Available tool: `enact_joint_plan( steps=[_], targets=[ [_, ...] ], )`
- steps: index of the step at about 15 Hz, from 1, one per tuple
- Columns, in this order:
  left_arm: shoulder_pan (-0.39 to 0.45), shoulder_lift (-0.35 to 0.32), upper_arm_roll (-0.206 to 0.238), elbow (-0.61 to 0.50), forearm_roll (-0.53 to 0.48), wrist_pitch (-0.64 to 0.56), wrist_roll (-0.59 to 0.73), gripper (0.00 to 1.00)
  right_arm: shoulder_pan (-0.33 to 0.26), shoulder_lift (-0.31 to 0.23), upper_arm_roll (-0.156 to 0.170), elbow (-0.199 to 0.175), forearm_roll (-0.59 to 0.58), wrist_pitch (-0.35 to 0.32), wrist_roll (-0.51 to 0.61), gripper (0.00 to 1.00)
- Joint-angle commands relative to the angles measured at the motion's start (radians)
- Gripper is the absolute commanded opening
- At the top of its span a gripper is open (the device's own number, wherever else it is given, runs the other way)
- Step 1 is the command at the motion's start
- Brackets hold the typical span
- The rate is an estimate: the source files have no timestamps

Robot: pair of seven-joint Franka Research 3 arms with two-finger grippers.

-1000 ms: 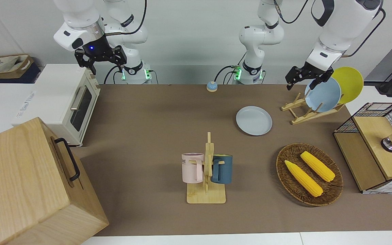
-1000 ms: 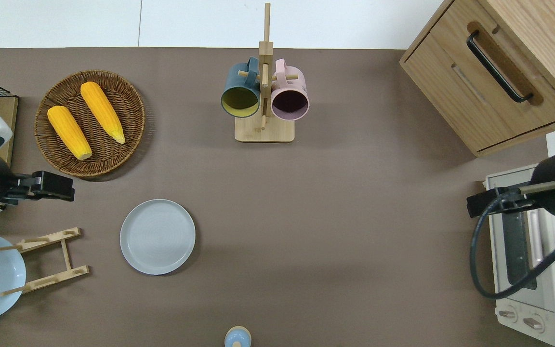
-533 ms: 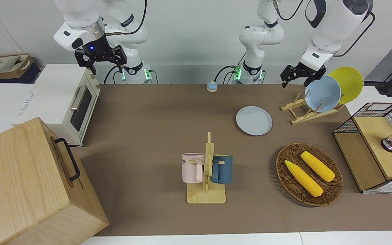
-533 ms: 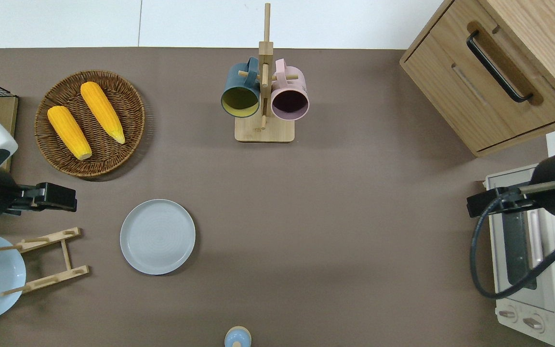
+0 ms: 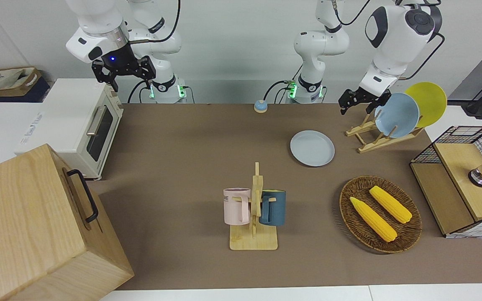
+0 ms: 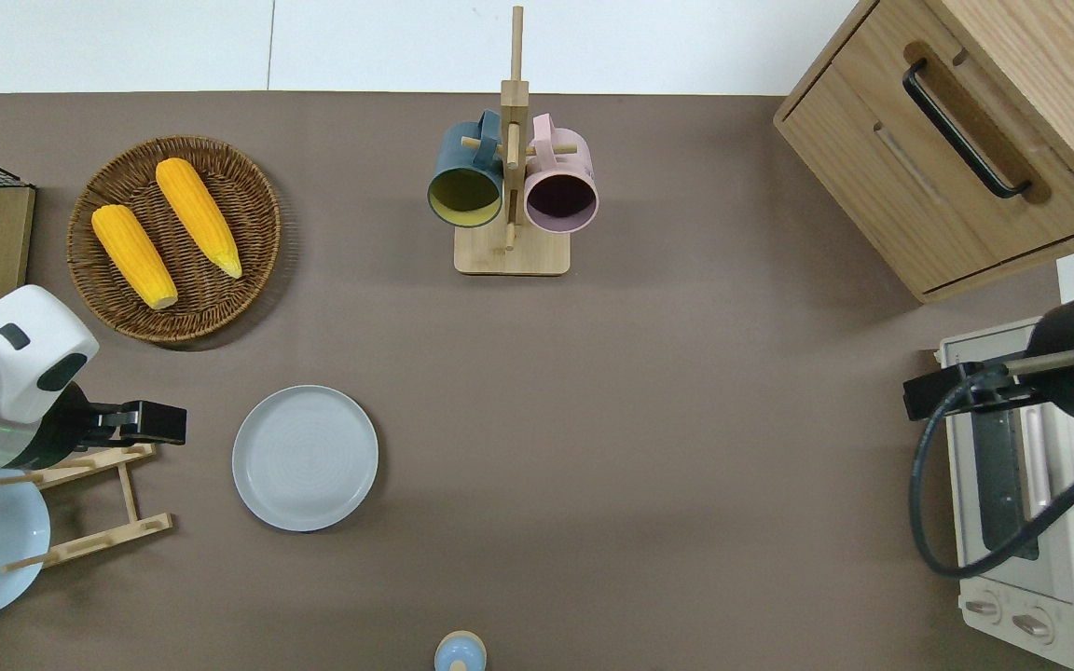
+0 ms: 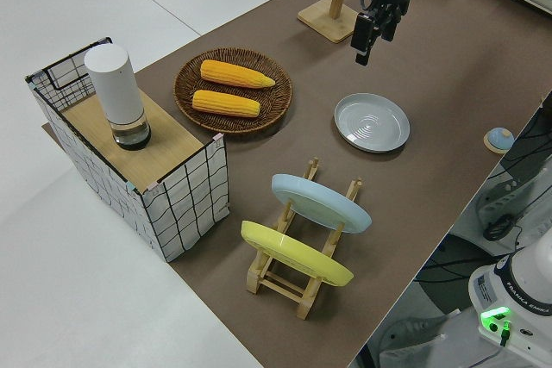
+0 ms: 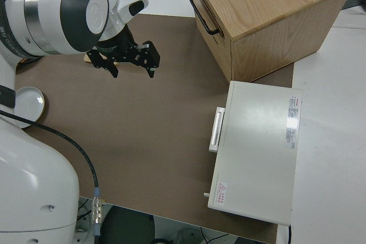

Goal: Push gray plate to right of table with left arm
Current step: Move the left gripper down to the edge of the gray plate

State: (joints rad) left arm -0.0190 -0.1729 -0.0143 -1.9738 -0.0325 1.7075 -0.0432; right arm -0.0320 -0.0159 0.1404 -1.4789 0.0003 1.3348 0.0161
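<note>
The gray plate (image 5: 312, 148) lies flat on the brown table (image 5: 182, 138), toward the left arm's end; it also shows in the overhead view (image 6: 305, 458) and the left side view (image 7: 372, 122). My left gripper (image 5: 355, 108) is open and empty, up in the air. In the overhead view it (image 6: 173, 429) hangs over the tip of the wooden plate rack (image 6: 89, 503), a short gap from the plate's rim and not touching it. In the left side view it (image 7: 366, 47) points down. The right arm is parked, its gripper (image 8: 130, 68) open.
The rack holds a sky-blue plate (image 5: 396, 115) and a yellow plate (image 5: 429, 102). A basket (image 5: 408, 234) with two corn cobs, a mug tree (image 5: 254, 209), a bell (image 5: 260, 106), a wire shelf box (image 5: 460, 184), a toaster oven (image 5: 86, 125) and a wooden cabinet (image 5: 36, 225) stand around.
My left gripper has swung from beside the corn basket to over the rack's tip, closer to the gray plate. The plate and the right arm have not moved.
</note>
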Motion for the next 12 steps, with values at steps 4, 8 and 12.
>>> enact_joint_plan(
  steps=[4,8,12],
  targets=[
    [-0.006,-0.071,-0.001,-0.173,0.014,0.138,-0.006,0.99,-0.019,-0.002,0.016,0.009,0.004,-0.016,0.012,0.983],
    [-0.006,-0.073,-0.003,-0.23,0.014,0.205,-0.006,0.99,-0.019,-0.002,0.016,0.009,0.004,-0.016,0.012,0.983],
    [-0.006,-0.076,-0.003,-0.281,0.014,0.273,-0.006,0.99,-0.02,-0.002,0.016,0.009,0.004,-0.016,0.012,0.983]
  ],
)
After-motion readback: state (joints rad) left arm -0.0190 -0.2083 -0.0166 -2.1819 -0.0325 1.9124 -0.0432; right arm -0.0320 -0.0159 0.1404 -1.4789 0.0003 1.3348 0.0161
